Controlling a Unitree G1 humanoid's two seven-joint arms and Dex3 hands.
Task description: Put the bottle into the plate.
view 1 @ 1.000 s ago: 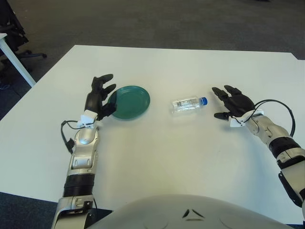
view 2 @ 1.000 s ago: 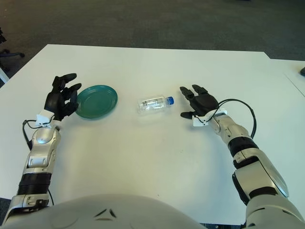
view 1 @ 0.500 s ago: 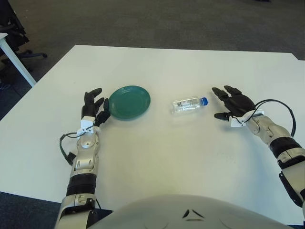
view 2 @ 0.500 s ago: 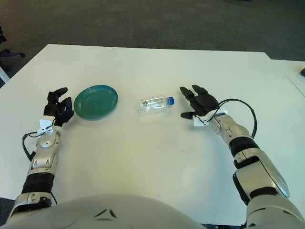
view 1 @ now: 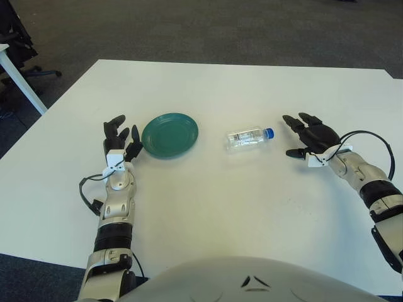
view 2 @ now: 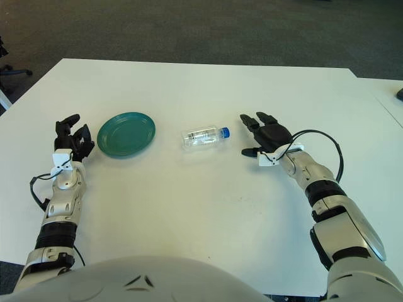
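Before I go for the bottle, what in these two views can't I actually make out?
- Bottle: the label print is too small to read in either view, and whether it holds any liquid can't be told.
- Right hand: palm faces down, so its underside is hidden.
- Left hand, beside the plate: its exact height above the table can't be judged.
- Right arm: cut off by the frame's right edge in the left eye view.

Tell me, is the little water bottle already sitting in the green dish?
No, the bottle lies on its side on the white table, clear of the green plate, with neither hand touching it.
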